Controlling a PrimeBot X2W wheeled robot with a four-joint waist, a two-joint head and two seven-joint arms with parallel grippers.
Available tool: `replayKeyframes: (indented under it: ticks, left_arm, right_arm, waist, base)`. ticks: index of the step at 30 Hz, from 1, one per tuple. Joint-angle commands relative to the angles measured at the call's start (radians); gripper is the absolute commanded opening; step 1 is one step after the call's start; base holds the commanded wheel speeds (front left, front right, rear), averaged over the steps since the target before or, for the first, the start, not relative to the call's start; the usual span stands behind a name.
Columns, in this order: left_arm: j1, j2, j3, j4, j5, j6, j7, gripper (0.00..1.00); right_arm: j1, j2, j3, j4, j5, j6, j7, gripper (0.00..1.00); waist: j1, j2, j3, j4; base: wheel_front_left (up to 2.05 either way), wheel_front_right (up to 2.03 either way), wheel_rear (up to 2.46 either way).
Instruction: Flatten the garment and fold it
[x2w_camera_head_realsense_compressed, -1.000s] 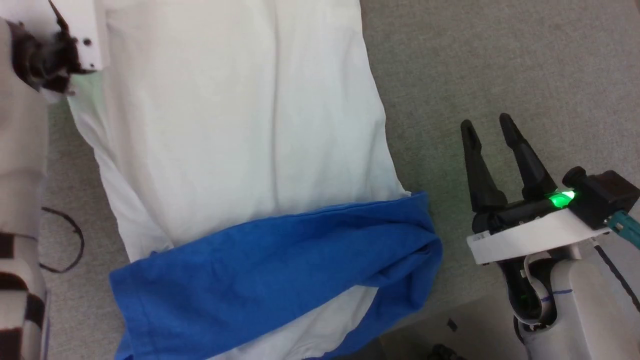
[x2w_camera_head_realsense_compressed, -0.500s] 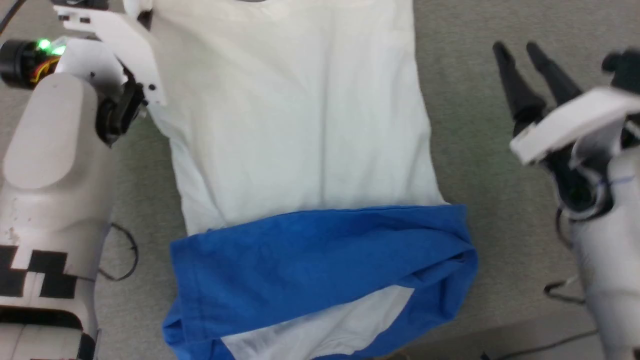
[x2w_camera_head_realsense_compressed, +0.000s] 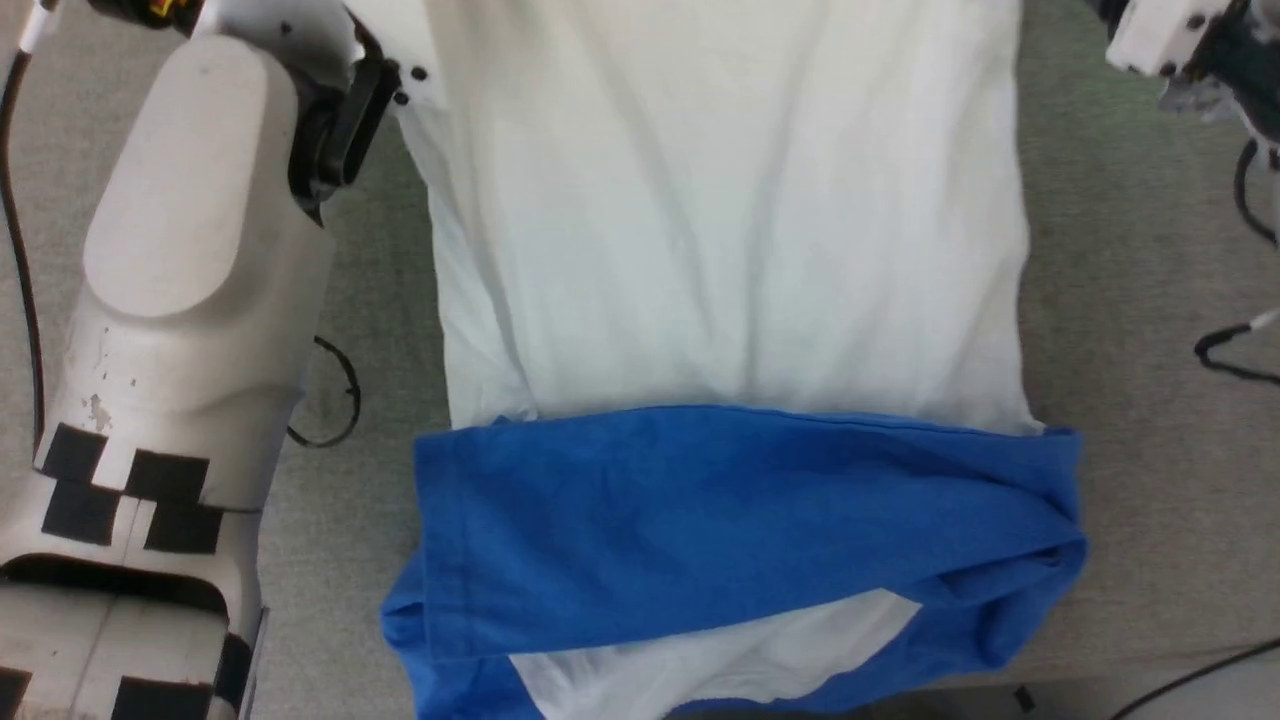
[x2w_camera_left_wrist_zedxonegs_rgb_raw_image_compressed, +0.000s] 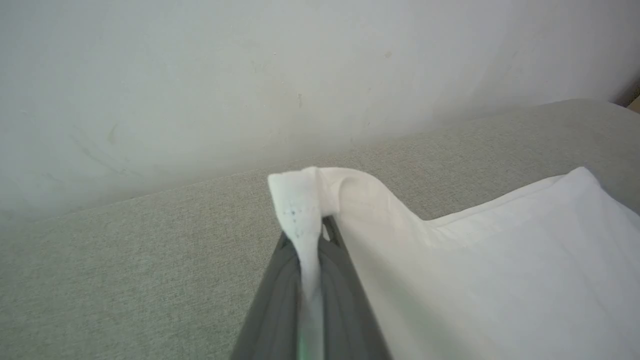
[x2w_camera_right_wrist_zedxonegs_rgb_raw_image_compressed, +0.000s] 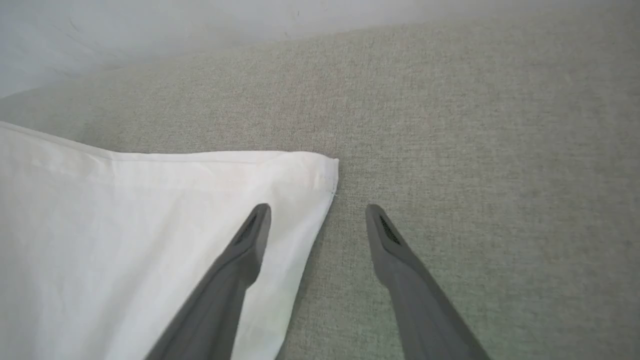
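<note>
- White garment (x2w_camera_head_realsense_compressed: 720, 250) lies spread on the grey surface (x2w_camera_head_realsense_compressed: 1150, 450), with its blue band (x2w_camera_head_realsense_compressed: 740, 520) nearest the robot (rumpled).
- Left gripper (x2w_camera_left_wrist_zedxonegs_rgb_raw_image_compressed: 306, 244) pinches a far white corner, fingers closed tight.
- Right gripper (x2w_camera_right_wrist_zedxonegs_rgb_raw_image_compressed: 317, 220) gapes empty, one finger over the other corner.

No lettering, brand or number can be read; black square marks (x2w_camera_head_realsense_compressed: 125, 495) are borne by the pale forearm (x2w_camera_head_realsense_compressed: 190, 300).

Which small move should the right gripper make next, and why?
Probably ease down and close on the far white corner of the T-shirt: the right gripper is open, astride that corner's edge, while the left gripper is shut on the other corner.
</note>
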Motion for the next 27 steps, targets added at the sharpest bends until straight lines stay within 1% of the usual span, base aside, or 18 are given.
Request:
replayKeyframes:
  ticks: [1,7,11,12,13,14,15,17,20,23,27]
  left_arm:
    - [-0.016,-0.003,-0.002,-0.006,0.006,0.0,-0.008,0.0]
    - [-0.022,-0.014,-0.01,-0.02,0.0,-0.006,-0.043,0.0]
    - [-0.013,-0.006,-0.011,-0.013,-0.006,-0.012,-0.055,0.0]
    - [-0.012,-0.005,-0.011,-0.011,-0.008,-0.013,-0.057,0.0]
    - [-0.011,-0.002,-0.011,-0.008,-0.009,-0.014,-0.057,0.0]
    - [-0.011,0.001,-0.011,-0.005,-0.01,-0.015,-0.058,0.0]
    - [-0.012,0.002,-0.012,-0.002,-0.012,-0.016,-0.058,0.0]
    - [-0.013,0.004,-0.013,0.009,-0.015,-0.018,-0.056,0.0]
    - [-0.02,0.008,-0.014,0.031,-0.021,-0.022,-0.057,0.0]
    - [-0.03,0.012,-0.01,0.055,-0.027,-0.026,-0.071,0.0]
    - [-0.044,0.024,-0.009,0.095,-0.025,-0.032,-0.116,0.0]
  right_arm:
    - [-0.02,0.0,0.006,0.011,0.002,-0.001,0.004,1.0]
    - [-0.093,-0.01,0.074,0.127,-0.034,-0.001,0.061,1.0]
    - [-0.084,0.001,0.117,0.191,-0.016,-0.001,0.165,1.0]
    - [-0.08,0.002,0.127,0.196,-0.007,-0.001,0.189,0.81]
    - [-0.076,0.0,0.136,0.202,-0.002,-0.001,0.209,0.44]
    - [-0.073,-0.002,0.141,0.207,0.005,-0.001,0.227,0.2]
    - [-0.073,-0.004,0.144,0.208,0.012,-0.001,0.234,0.0]
    - [-0.075,-0.011,0.152,0.202,0.02,-0.001,0.235,0.0]
    - [-0.083,-0.026,0.161,0.18,0.024,-0.001,0.195,0.0]
    - [-0.096,-0.053,0.194,0.152,-0.005,-0.001,0.131,0.0]
    - [-0.111,-0.077,0.219,0.126,-0.02,-0.001,0.024,0.0]
  waist:
    - [-0.0002,0.0,0.052,0.05]
    - [-0.0002,0.0,0.079,0.079]
    - [-0.0002,0.0,0.081,0.081]
    - [-0.0002,0.0,0.08,0.08]
    - [-0.0002,0.0,0.081,0.079]
    - [-0.0002,0.0,0.081,0.078]
    - [-0.0002,0.0,0.08,0.077]
    - [-0.0002,0.0,0.075,0.072]
    - [-0.0002,0.0,0.058,0.065]
    - [-0.0002,0.0,0.033,0.06]
    - [-0.0002,0.0,-0.019,0.055]
  base:
    - [0.0,0.0,0.0]
    - [0.0,0.0,0.0]
    - [0.0,0.0,0.0]
    - [0.0,0.0,0.0]
    - [0.0,0.0,0.0]
    - [0.0,0.0,0.0]
    - [0.0,0.0,0.0]
    - [0.0,0.0,0.0]
    - [0.0,0.0,0.0]
    - [0.0,0.0,0.0]
    - [0.0,0.0,0.0]
